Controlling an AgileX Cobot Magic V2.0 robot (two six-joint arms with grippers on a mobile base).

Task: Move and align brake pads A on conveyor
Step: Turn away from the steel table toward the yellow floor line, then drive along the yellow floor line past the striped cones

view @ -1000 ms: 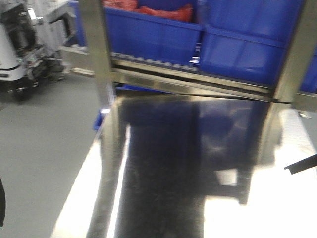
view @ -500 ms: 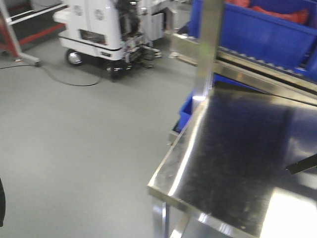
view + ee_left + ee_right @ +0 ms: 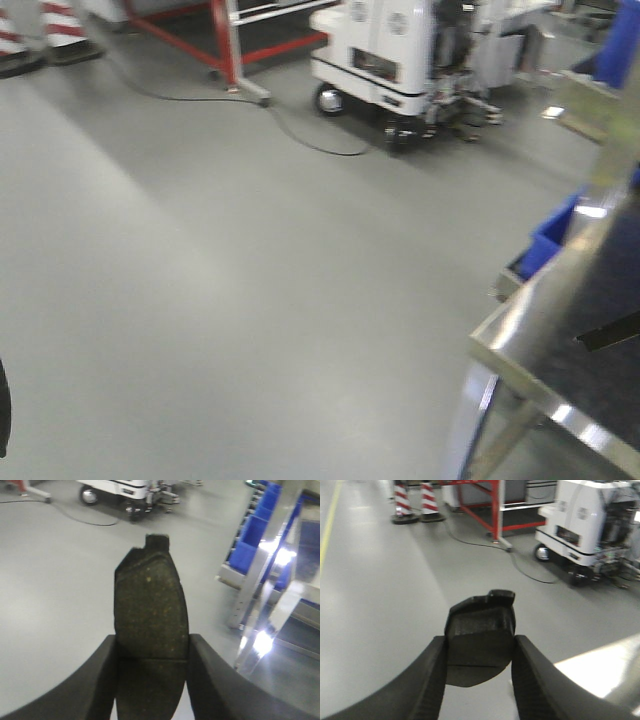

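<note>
Left end effector (image 3: pixel 152 677): two black curved fingers (image 3: pixel 102 680) rise from bottom edge of left wrist view, pressed against long sides of left-held brake pad (image 3: pixel 150 605). Pad stands lengthwise between fingers, rough speckled face to camera, groove level with fingertips, end tab toward top centre.

Right end effector (image 3: pixel 479 667): matching black fingers (image 3: pixel 535 680) at bottom centre of right wrist view, clamped on right-held brake pad (image 3: pixel 480 630). Pad foreshortened, small tab at its upper right.

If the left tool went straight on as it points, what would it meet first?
Probably bare grey floor: past the brake pad in the left tool nothing lies near; the white cart looks farther.
</note>
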